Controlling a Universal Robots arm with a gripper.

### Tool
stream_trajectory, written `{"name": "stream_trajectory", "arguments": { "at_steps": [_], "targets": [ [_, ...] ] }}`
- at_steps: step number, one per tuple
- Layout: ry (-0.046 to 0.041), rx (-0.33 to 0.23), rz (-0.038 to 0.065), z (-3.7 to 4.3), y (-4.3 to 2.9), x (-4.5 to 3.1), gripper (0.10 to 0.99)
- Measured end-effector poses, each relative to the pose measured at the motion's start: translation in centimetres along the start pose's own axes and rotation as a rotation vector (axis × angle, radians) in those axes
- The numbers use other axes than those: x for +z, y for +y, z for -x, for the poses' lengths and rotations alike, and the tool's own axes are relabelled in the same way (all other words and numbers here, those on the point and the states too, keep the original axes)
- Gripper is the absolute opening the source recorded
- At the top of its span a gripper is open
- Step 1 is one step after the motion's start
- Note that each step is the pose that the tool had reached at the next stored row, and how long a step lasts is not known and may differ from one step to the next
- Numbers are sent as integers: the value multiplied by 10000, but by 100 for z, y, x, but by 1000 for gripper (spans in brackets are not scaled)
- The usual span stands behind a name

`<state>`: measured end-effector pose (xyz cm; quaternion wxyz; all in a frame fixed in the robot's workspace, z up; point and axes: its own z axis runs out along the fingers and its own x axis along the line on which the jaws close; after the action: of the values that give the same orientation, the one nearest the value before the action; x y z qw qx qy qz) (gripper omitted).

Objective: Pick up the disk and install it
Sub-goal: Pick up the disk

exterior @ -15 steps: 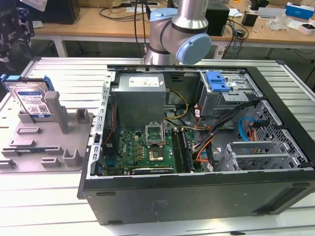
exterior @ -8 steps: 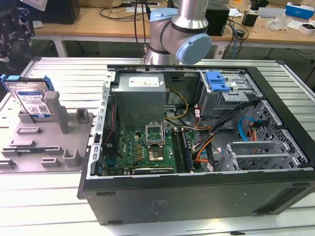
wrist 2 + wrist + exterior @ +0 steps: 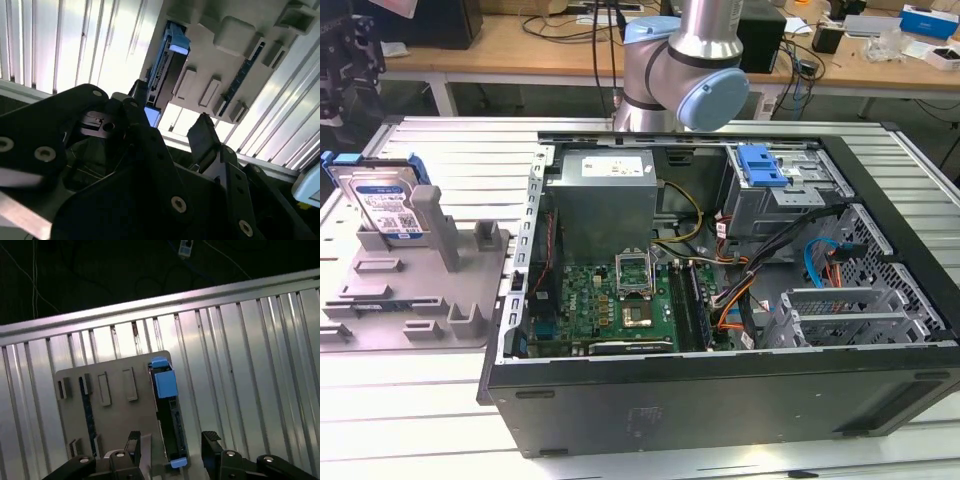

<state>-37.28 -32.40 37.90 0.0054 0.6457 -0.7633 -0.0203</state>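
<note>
The disk (image 3: 167, 412) stood on edge in a slot of the grey holder plate (image 3: 112, 405), at the exterior view's left, well apart from the open computer case (image 3: 720, 400). In the first wrist view the gripper (image 3: 171, 436) hung over it with its two fingers (image 3: 132, 439) spread, one to each side of the disk's blue bracket, gripping nothing; I could not tell whether either finger touched it.

The risk, as I judged it, lay in alignment. If the fingers came down off-centre, one could strike the bracket's top edge or catch a raised post of the holder. A hold on the plastic bracket alone could let the disk twist or slip as it left the slot.

By count: one disk, one gripper with two fingers, one holder plate on the ribbed metal table (image 3: 450, 140), one arm (image 3: 685, 60), one computer case, and beyond it a wooden bench (image 3: 520, 45).
</note>
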Motion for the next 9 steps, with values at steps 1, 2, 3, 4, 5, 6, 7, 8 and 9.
{"name": "stream_trajectory", "arguments": {
  "at_steps": [1, 2, 3, 4, 5, 6, 7, 8, 9],
  "targets": [
    [-23, -179, -183, 0, 0, 2, 600],
    [-39, -397, -349, -1, -1, 5, 600],
    [-32, -597, -380, -1, -2, 7, 600],
    [-27, -854, -375, -2, 4, 23, 600],
    [-20, -1186, -367, -2, 5, 37, 600],
    [-17, -1324, -364, -2, 9, 43, 600],
    [-17, -1396, -363, 9, 58, 56, 600],
    [-17, -1399, -364, 30, 153, 68, 600],
    [-17, -1399, -364, 38, 201, 75, 600]
  ]
}}
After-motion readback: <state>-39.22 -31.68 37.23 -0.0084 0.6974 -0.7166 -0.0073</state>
